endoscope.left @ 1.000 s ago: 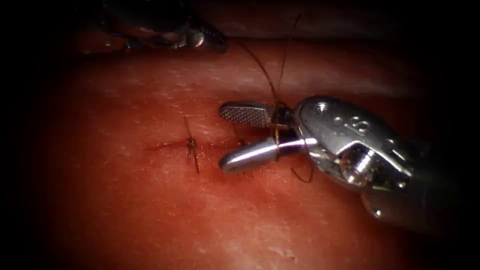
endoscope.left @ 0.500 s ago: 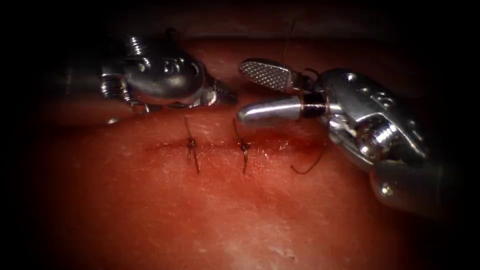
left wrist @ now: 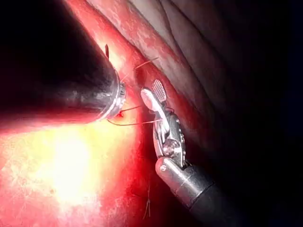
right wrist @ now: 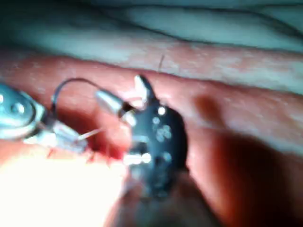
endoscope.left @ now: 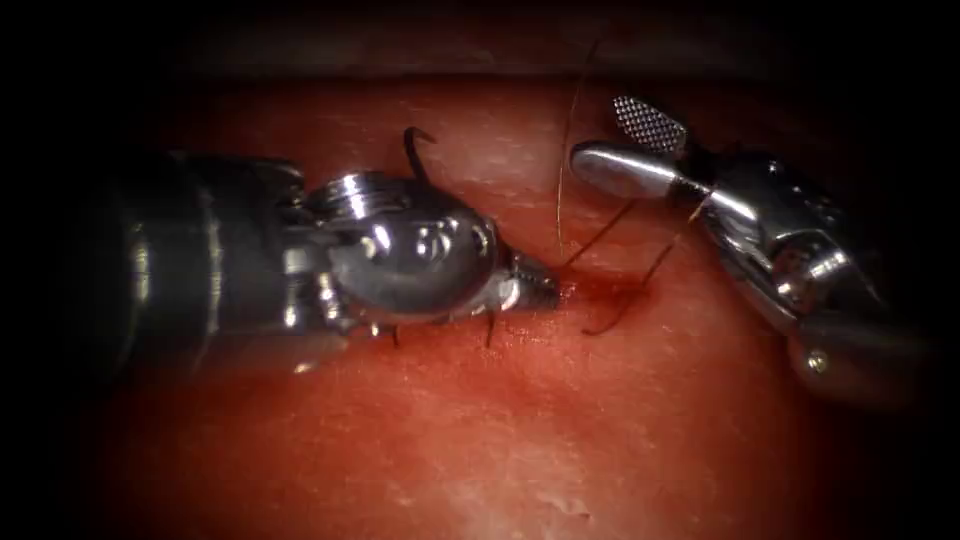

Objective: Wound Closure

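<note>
Reaching in low over the tissue (endoscope.left: 480,430), my left end effector (endoscope.left: 540,290) has its jaws closed to a fine point at the cut (endoscope.left: 600,295), apparently pinching the thread (endoscope.left: 600,235) there, though I cannot tell this for certain. A dark curved piece (endoscope.left: 415,150), which may be the needle, arcs up just behind my left wrist joint; I cannot tell what holds it, and it stands clear of the tissue. My right end effector (endoscope.left: 635,145) hovers above and to the right of the cut with its jaws parted, gripping nothing, one ridged pad facing the endoscope. Strands of thread run from the cut up past the right tool, and a loose loop (endoscope.left: 610,320) lies on the tissue just right of my left tip. Red fluid (endoscope.left: 590,290) darkens the cut there.
</note>
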`<state>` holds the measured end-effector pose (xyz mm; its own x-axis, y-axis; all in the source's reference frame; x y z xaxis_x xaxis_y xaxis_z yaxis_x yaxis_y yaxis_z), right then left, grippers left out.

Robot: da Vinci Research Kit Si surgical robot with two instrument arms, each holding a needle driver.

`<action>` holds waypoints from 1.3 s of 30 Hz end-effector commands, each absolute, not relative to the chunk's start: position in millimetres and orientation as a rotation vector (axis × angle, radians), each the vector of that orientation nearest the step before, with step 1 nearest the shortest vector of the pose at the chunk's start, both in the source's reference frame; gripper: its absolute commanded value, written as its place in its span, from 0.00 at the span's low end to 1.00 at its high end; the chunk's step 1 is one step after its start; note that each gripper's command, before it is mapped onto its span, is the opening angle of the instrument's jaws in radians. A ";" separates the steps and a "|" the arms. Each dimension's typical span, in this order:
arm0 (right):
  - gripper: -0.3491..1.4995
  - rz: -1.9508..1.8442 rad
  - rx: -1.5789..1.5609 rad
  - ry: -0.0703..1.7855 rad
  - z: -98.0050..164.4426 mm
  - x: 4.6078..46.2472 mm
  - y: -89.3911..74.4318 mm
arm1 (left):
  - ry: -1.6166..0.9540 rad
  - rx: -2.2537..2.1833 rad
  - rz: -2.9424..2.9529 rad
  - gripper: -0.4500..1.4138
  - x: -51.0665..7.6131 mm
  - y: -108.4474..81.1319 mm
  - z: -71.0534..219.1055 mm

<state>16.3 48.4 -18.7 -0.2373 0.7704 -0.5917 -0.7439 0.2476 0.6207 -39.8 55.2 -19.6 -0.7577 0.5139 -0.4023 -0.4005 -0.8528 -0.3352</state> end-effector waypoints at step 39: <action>0.00 1.417 0.128 1.041 -13.8 19.7 48.8 | -0.298 -0.668 2.539 0.05 -36.9 60.7 -16.2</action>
<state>18.9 48.8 -14.3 -0.1790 0.8380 -0.5154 -0.7397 0.2308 0.6321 -35.8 61.2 -16.4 -0.7577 0.5166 -0.3989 -0.4122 -0.8526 -0.3213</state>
